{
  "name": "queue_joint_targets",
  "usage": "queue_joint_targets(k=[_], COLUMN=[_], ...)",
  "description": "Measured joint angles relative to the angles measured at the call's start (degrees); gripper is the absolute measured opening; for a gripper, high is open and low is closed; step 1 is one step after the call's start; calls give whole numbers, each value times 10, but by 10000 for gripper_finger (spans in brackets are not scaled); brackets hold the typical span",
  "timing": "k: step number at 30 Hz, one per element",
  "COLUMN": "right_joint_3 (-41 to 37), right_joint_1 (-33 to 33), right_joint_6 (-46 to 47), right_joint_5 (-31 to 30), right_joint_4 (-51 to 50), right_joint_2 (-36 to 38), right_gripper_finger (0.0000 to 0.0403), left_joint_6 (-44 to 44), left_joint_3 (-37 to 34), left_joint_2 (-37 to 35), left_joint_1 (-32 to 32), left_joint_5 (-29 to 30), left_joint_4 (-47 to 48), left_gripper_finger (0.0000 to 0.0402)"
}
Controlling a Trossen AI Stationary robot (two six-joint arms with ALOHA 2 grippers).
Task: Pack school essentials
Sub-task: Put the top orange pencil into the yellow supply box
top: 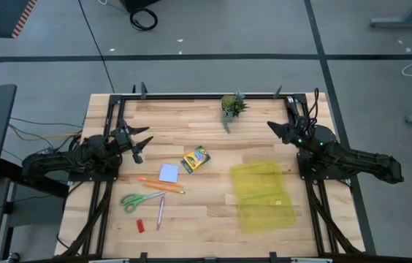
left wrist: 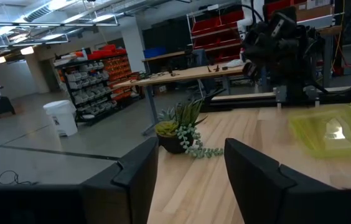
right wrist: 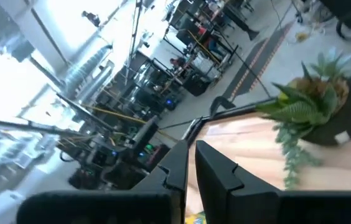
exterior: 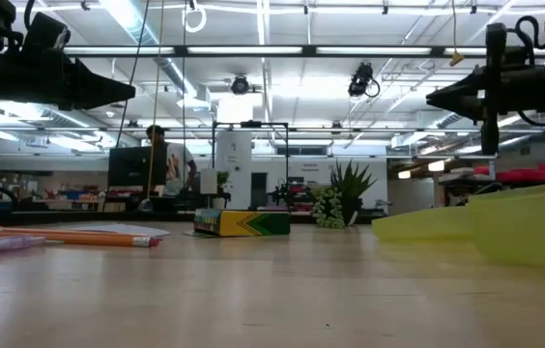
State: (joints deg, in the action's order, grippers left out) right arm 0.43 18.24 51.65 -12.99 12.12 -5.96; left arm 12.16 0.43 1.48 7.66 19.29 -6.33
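Observation:
The stationery lies flat on the wooden table: yellow-green crayon box [top: 196, 158] [exterior: 242, 223], light-blue note pad [top: 169, 172], orange pencil [top: 161, 183] [exterior: 79, 236], green-handled scissors [top: 139, 200], pinkish pen [top: 161, 212] and small red eraser [top: 139, 226]. My left gripper [top: 146, 139] [left wrist: 191, 163] hovers open above the table, on the far-left side of the set. My right gripper [top: 270, 125] [right wrist: 191, 155] hovers shut near the table's far right, beside the plant. Neither touches anything.
A translucent yellow plastic case [top: 262, 196] [exterior: 504, 227] lies open at the table's near right. A small potted plant [top: 231, 107] [left wrist: 178, 134] [right wrist: 315, 112] stands at the far edge. Bare wood lies between the stationery and the case. A person stands far off in the room [exterior: 157, 155].

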Motion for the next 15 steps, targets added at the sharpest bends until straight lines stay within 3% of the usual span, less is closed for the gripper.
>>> queue_joint_targets(k=[7,15], right_joint_3=[0,8], right_joint_1=[0,0], right_joint_6=[160,91], right_joint_5=[7,16], right_joint_4=[21,130], right_joint_2=[0,-39], right_gripper_finger=[37,37], left_joint_6=[0,0], left_joint_3=[0,0], left_joint_2=[0,0], left_joint_1=[0,0], left_joint_5=[0,0], left_joint_4=[2,2], left_gripper_finger=[194,193])
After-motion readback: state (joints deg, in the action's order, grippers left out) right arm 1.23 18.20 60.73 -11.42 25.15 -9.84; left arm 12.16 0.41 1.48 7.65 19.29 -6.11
